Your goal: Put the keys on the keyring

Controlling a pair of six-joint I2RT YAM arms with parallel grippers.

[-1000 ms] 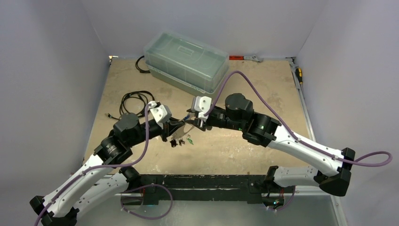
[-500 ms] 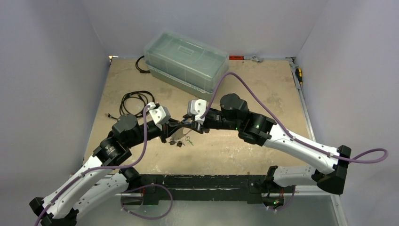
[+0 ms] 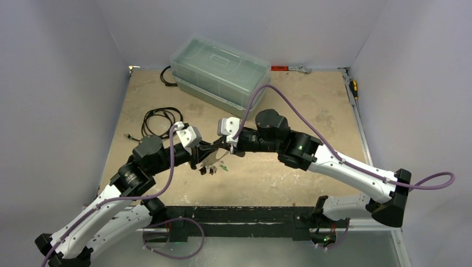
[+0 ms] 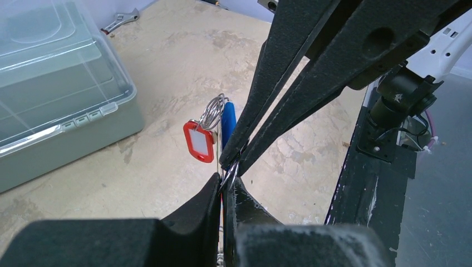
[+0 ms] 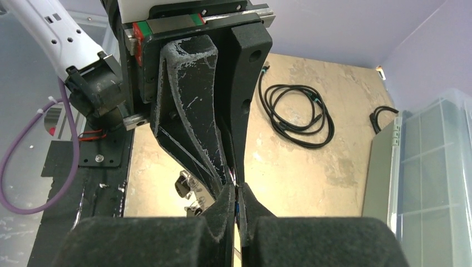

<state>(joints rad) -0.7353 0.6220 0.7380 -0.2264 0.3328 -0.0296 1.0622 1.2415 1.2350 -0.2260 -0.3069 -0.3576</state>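
Note:
My left gripper [image 3: 213, 150] and right gripper [image 3: 224, 146] meet tip to tip above the table. In the left wrist view the keyring [image 4: 231, 168] shows edge-on as thin grey metal. The left gripper [image 4: 225, 186] is shut on it. The right fingers [image 4: 261, 125] pinch the same metal edge from the other side. A red-tagged key [image 4: 198, 141] and a blue one [image 4: 228, 119] hang beside them on small wire rings. Black and green keys [image 3: 214, 167] dangle below. The right gripper [image 5: 238, 189] is shut, with a sliver of blue in its gap.
A clear lidded plastic box [image 3: 220, 72] stands at the back. A coiled black cable [image 3: 158, 119] lies left of the arms and also shows in the right wrist view [image 5: 298, 111]. A wrench [image 3: 298, 69] and a screwdriver [image 3: 353, 88] lie at the table's far edge.
My right gripper has closed, its fingertips meeting the left gripper's. The left gripper has stayed put. The hanging keys have swung slightly.

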